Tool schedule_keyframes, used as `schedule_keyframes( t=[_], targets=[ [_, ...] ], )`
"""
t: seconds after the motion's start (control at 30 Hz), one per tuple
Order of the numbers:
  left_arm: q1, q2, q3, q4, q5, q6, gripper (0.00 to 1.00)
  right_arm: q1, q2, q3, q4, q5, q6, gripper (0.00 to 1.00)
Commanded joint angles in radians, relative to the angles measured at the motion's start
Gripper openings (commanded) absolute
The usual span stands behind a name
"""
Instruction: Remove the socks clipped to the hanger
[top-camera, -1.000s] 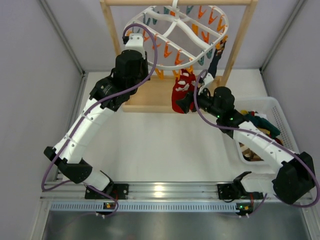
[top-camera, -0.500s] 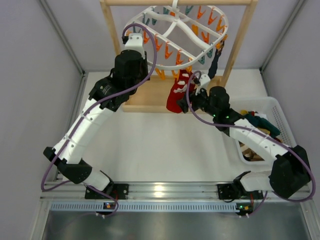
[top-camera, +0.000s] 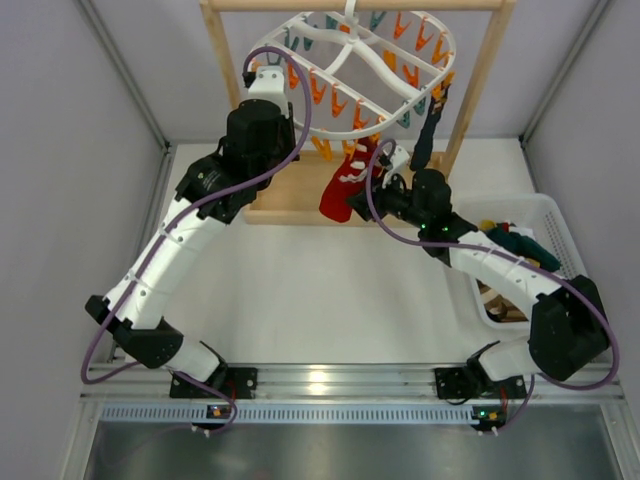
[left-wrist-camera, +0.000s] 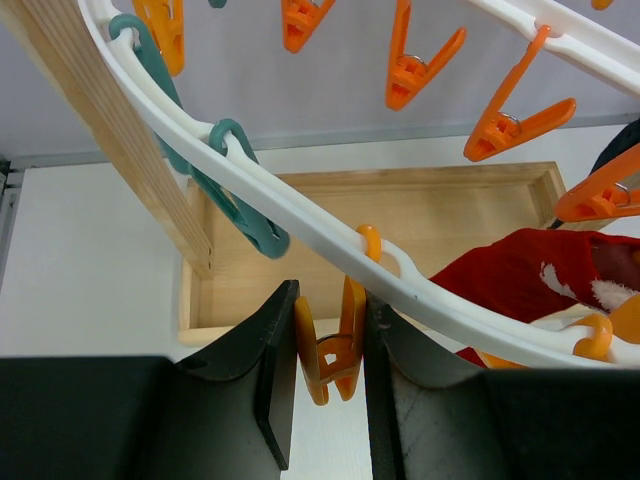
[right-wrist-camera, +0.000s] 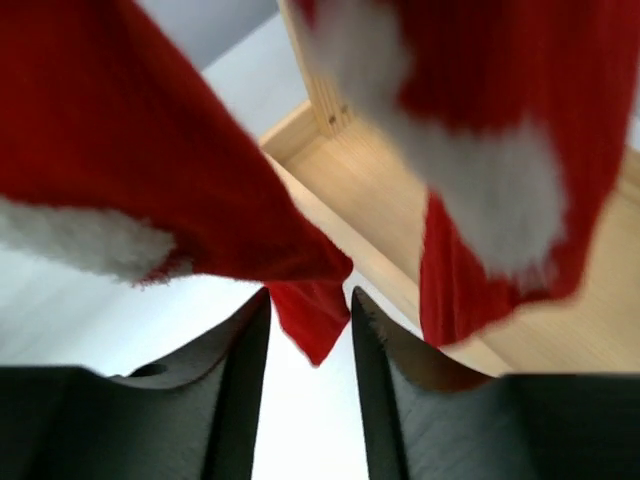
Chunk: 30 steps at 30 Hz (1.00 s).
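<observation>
Red sock (top-camera: 341, 193) clipped under hanger (left-wrist-camera: 300, 215), long axis vertical | toe down between right claw (right-wrist-camera: 307, 305) fingers, narrowly spread, pinch not certain | left claw (left-wrist-camera: 328, 335) squeezing orange clip (left-wrist-camera: 330, 365) | right arm nearer

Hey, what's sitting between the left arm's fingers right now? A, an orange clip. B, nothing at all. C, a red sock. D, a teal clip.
A: in the left wrist view the left fingers are closed on an orange clip hanging from the white hanger, while the red sock hangs off to one side.
</observation>
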Motion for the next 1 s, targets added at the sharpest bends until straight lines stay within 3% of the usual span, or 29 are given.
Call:
schedule_keyframes(
  t=[0.0,0.07,0.13,0.37,0.47,0.5,0.6,0.73,0.97],
  targets=[
    [0.014,-0.055,0.017,-0.017,-0.026,-0.011,0.27,0.011,0.009,-0.02,0.176,-0.094,0.042,0.34],
    [0.014,-0.054,0.017,-0.017,-0.023,-0.013,0.27,0.011,0.018,-0.021,0.211,-0.115,0.057,0.38],
    [0.014,-0.052,0.017,-0.017,-0.018,-0.016,0.27,0.01,0.038,-0.013,0.207,-0.099,0.064,0.49],
    [0.014,-0.049,0.019,-0.017,-0.015,-0.017,0.27,0.01,0.072,-0.041,0.279,-0.119,0.093,0.54],
    [0.014,-0.051,0.019,-0.019,-0.017,-0.016,0.27,0.01,0.084,-0.069,0.303,-0.111,0.088,0.41],
    [0.014,-0.051,0.019,-0.017,-0.02,-0.014,0.27,0.011,0.081,-0.076,0.312,-0.109,0.096,0.27],
    [0.014,-0.06,0.011,-0.019,-0.017,-0.017,0.35,0.014,0.06,-0.109,0.358,-0.088,0.113,0.07],
    [0.014,-0.067,0.005,-0.017,-0.011,-0.022,0.48,0.036,0.018,-0.132,0.374,-0.053,0.11,0.0],
    [0.014,-0.072,0.011,-0.017,-0.006,-0.022,0.53,0.077,-0.029,-0.177,0.412,-0.011,0.099,0.0]
  ],
)
